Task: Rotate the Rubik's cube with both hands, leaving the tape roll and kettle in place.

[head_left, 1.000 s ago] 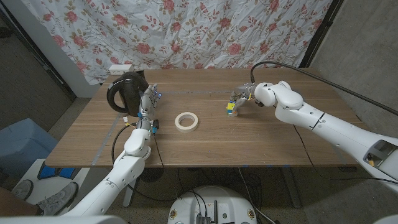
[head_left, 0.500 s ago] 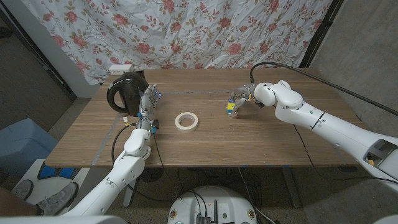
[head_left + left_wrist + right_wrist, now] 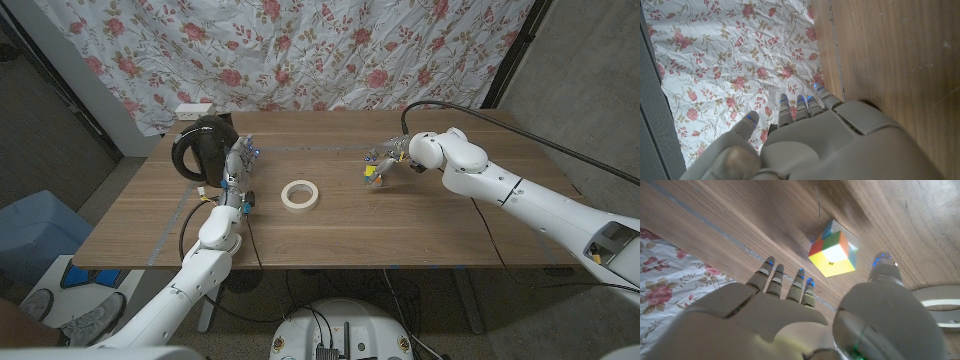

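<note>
Since a moment ago the left side has not shifted: the kettle (image 3: 203,146) sits at the worktop's (image 3: 330,235) far left, and the left hand (image 3: 238,168) stands just beside it, fingers apart, holding nothing. The tape roll (image 3: 300,194) lies where it was, between the two arms. The change is on the right — the right hand (image 3: 388,158) has opened wider around the cube (image 3: 372,173). The right wrist view shows the cube (image 3: 834,254) free on the wood, fingers (image 3: 771,278) spread to one side and the thumb to the other, neither touching. So the turn seems not yet gripped, and only one hand is near the cube.
</note>
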